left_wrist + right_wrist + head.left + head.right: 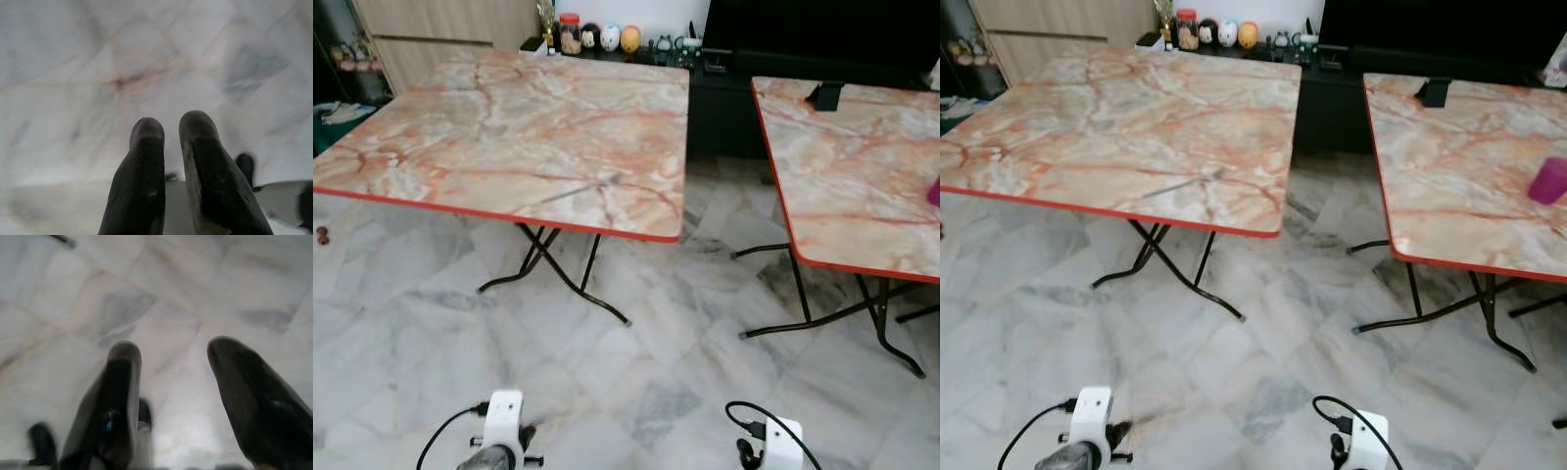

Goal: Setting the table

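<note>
Two folding tables with orange marble-pattern tops and red edges stand ahead on the tiled floor. The left table (509, 137) has a thin grey utensil on it. On the right table (1449, 166) a pink cup (1549, 180) stands near its right side and a small black stand (824, 96) sits at its far edge. Both arms hang low over the floor, well short of the tables. My left gripper (171, 129) points at the floor with its fingers close together and nothing between them. My right gripper (173, 350) is open and holds nothing.
A dark low cabinet (724, 98) runs behind the tables, with a jar and small figurines (597, 37) on it. A floor gap separates the tables. Black crossed legs (558, 269) spread under each top. Marble floor lies between me and the tables.
</note>
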Robot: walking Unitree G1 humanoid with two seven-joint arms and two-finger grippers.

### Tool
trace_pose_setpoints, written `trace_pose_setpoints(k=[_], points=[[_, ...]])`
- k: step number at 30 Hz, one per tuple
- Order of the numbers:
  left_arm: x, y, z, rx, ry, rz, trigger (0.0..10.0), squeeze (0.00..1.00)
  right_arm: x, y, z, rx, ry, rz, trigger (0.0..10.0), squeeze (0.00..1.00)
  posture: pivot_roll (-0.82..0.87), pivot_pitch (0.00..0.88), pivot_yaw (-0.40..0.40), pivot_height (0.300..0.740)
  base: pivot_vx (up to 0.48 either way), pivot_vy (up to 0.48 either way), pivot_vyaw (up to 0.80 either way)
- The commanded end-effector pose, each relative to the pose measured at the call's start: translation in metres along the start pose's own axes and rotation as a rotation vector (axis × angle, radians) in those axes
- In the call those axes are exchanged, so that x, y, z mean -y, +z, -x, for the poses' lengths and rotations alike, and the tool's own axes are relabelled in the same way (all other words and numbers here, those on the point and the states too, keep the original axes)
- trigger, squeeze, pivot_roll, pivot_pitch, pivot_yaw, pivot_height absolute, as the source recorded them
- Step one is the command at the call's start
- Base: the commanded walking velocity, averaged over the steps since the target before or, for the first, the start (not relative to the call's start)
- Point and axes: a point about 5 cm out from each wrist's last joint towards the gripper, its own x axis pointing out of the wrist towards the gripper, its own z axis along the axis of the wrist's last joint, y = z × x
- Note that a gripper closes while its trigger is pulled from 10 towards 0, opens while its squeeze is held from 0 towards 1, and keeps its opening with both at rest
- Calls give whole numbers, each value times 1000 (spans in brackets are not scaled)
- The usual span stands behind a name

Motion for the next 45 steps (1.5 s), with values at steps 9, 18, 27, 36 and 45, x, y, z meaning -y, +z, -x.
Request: trace_pose_setpoints(k=[9,18,27,36,45], points=[[0,-2,0,-9,3,12,10000,0,4,-1,1,-2,-3,-13,10000,0,37,0,-34,740,0,272,-702],[-3,0,0,-1,5,7,10000,0,1,-3,1,-9,3,-10,10000,0,37,0,-34,740,0,28,-682],[-4,2,0,8,8,7,10000,0,-2,-2,0,-14,8,-8,10000,0,38,0,-34,740,0,0,-669],[-4,2,0,15,8,9,10000,0,-1,0,0,-7,9,-9,10000,0,38,0,-34,740,0,0,-667],[-4,2,0,16,8,8,10000,0,0,1,0,5,9,-6,10000,0,39,0,-34,740,0,0,-665]])
